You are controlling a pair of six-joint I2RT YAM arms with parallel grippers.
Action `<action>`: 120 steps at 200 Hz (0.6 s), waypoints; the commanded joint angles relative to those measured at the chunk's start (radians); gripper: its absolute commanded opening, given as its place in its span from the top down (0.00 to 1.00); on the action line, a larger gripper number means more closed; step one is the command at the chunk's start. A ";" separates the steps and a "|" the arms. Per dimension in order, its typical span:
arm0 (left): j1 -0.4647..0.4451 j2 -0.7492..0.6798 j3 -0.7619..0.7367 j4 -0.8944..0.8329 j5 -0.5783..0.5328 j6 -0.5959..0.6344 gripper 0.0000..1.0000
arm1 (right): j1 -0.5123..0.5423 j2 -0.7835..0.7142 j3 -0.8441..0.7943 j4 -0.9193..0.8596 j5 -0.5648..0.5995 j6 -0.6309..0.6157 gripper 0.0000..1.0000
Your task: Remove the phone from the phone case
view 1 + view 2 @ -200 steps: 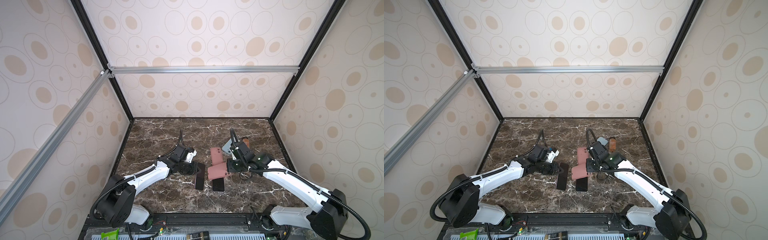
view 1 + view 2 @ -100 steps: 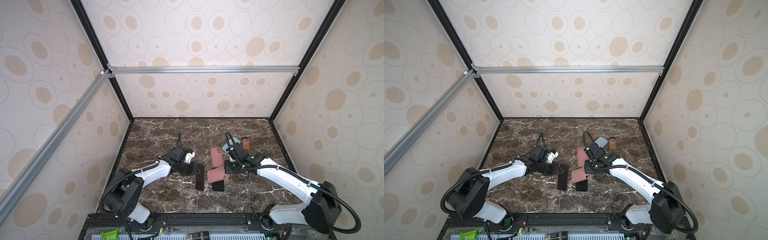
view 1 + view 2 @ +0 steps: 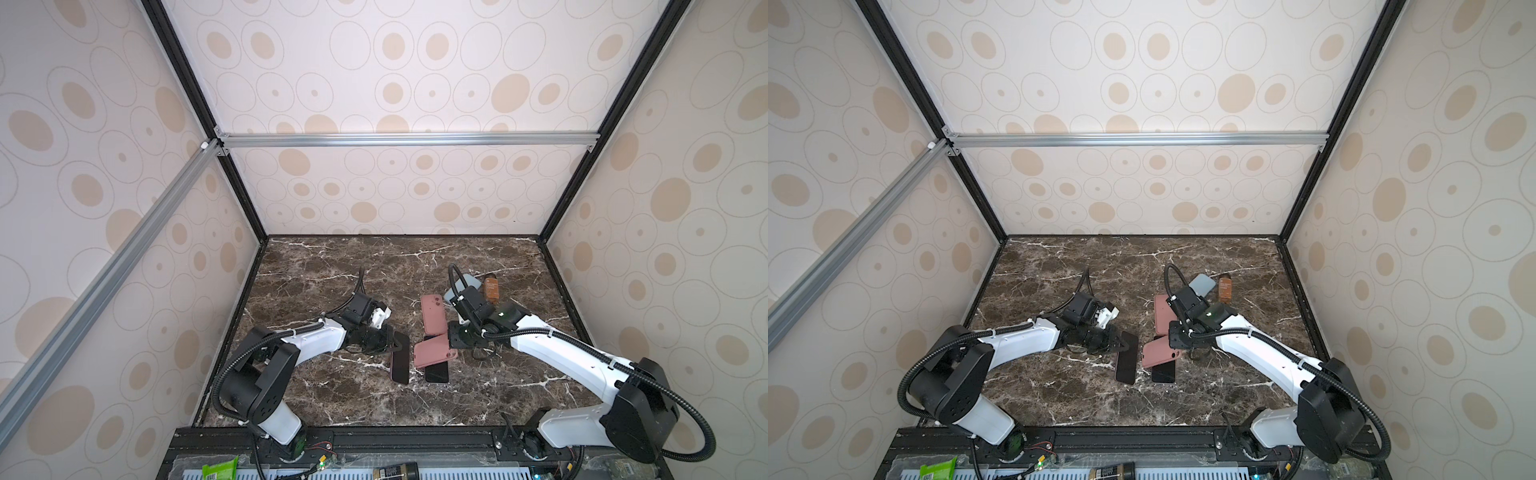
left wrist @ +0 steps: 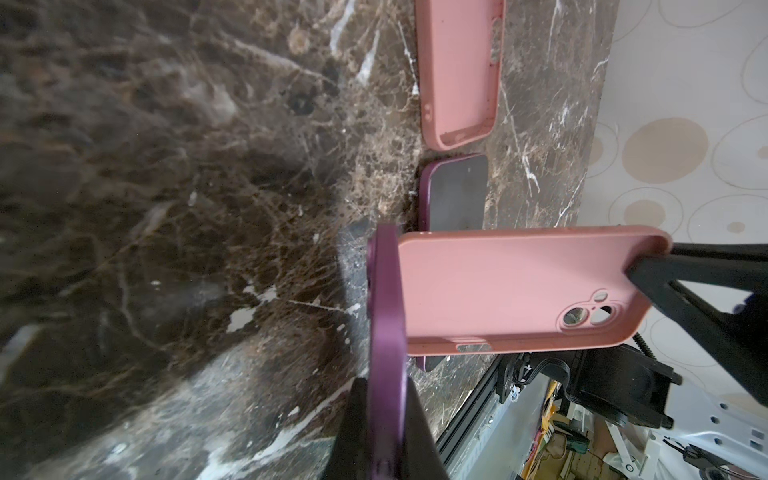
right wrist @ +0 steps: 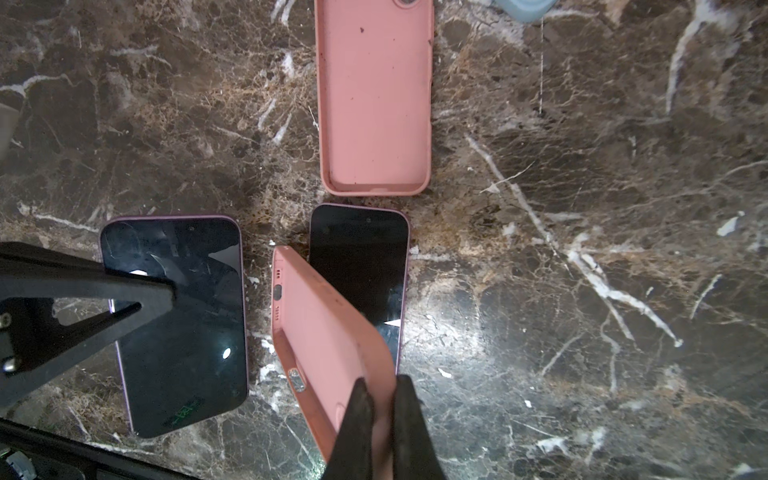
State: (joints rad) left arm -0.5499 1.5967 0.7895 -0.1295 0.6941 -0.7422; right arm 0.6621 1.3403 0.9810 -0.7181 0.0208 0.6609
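The dark marble tabletop [image 3: 374, 270] fills the lower middle of both top views. The left arm [image 3: 316, 338] reaches in from the lower left and the right arm [image 3: 557, 353] from the lower right. Their tips come close together near the centre of the table.

The left gripper [image 3: 388, 343] pinches one end of the purple phone [image 3: 400, 363], which is out of its case, screen up, just left of centre. In the left wrist view the phone shows edge-on between the black fingers [image 4: 353, 432]. Whether its far end rests on the marble I cannot tell.

The right gripper [image 3: 451, 340] is clamped on the camera end of the pink case [image 3: 434, 352], just right of centre. The case is tilted, with its hollow side showing. In the right wrist view a narrow gap separates it from the purple phone.

The case partly covers a second phone [image 5: 361, 266], which lies flat with its screen up. Just above that phone in the frame lies an empty pink case [image 3: 433, 314], hollow side up.

Further up and right, beside the right arm's wrist, sit a grey-blue flat item [image 3: 1202, 284] and a small brown bottle [image 3: 1225, 289].
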 commanded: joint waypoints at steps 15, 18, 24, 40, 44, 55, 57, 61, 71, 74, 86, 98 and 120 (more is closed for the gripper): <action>0.013 0.013 0.044 0.015 0.039 -0.018 1.00 | 0.010 0.005 -0.010 -0.015 0.011 0.012 1.00; 0.013 0.014 0.046 0.015 0.039 -0.020 1.00 | 0.010 0.005 -0.011 -0.015 0.011 0.011 1.00; 0.013 0.015 0.047 0.019 0.038 -0.022 1.00 | 0.009 0.007 -0.011 -0.015 0.010 0.011 1.00; 0.013 0.023 0.051 0.022 0.040 -0.024 1.00 | 0.010 0.009 -0.011 -0.012 0.006 0.013 1.00; 0.015 0.024 0.053 0.023 0.041 -0.025 1.00 | 0.009 0.009 -0.012 -0.012 0.005 0.013 1.00; 0.016 0.030 0.054 0.031 0.044 -0.029 1.00 | 0.010 0.011 -0.012 -0.011 0.004 0.013 1.00; 0.016 0.032 0.054 0.032 0.043 -0.031 1.00 | 0.009 0.011 -0.012 -0.011 0.003 0.013 1.00; 0.015 0.034 0.055 0.035 0.045 -0.032 1.00 | 0.010 0.011 -0.012 -0.011 0.004 0.015 1.00; 0.015 0.038 0.055 0.041 0.046 -0.038 1.00 | 0.011 0.012 -0.014 -0.009 0.002 0.014 1.00; 0.015 0.040 0.054 0.044 0.047 -0.039 1.00 | 0.011 0.011 -0.014 -0.009 0.002 0.014 1.00; 0.015 0.044 0.055 0.051 0.047 -0.044 1.00 | 0.011 0.011 -0.015 -0.008 0.001 0.014 1.00; 0.017 0.048 0.055 0.057 0.048 -0.047 1.00 | 0.011 0.013 -0.016 -0.005 -0.003 0.013 1.00; 0.017 0.062 0.058 0.073 0.052 -0.055 1.00 | 0.011 0.020 -0.016 -0.003 -0.013 0.008 1.00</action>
State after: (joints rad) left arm -0.5446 1.6470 0.8040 -0.1028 0.7105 -0.7666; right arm 0.6621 1.3460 0.9794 -0.7166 0.0162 0.6621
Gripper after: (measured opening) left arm 0.096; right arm 0.086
